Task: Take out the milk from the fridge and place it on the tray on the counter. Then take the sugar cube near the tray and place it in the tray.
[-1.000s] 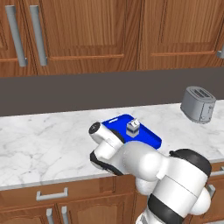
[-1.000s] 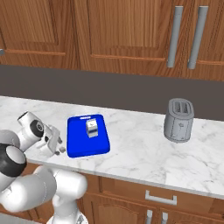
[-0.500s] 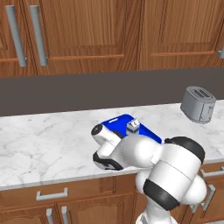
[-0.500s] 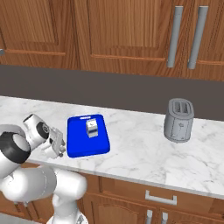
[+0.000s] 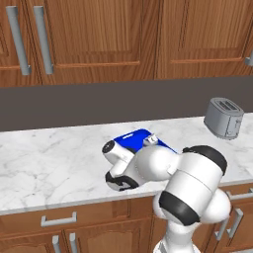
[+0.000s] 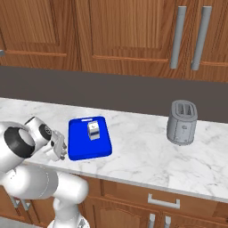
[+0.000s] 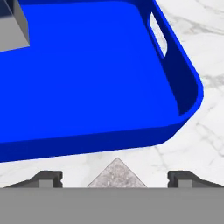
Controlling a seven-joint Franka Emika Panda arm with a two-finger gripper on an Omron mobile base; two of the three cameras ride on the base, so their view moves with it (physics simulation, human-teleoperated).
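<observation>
Beside the tray (image 7: 109,144), the spread, unclenched hand (image 7: 114,179) straddles the sugar cube (image 7: 116,174), corner toward it.

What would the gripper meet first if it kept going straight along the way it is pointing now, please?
Most likely the sugar cube, which sits on the counter between the open gripper's fingertips. Just beyond it is the tray's near rim; depth is hard to judge here.

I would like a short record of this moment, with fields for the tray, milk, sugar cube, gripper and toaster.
tray: blue tray flat on the counter
milk: carton standing in the tray
sugar cube: grey cube on the marble beside the tray's rim, between the fingertips
gripper: gripper open, low over the cube
toaster: toaster apart, farther along the counter
</observation>
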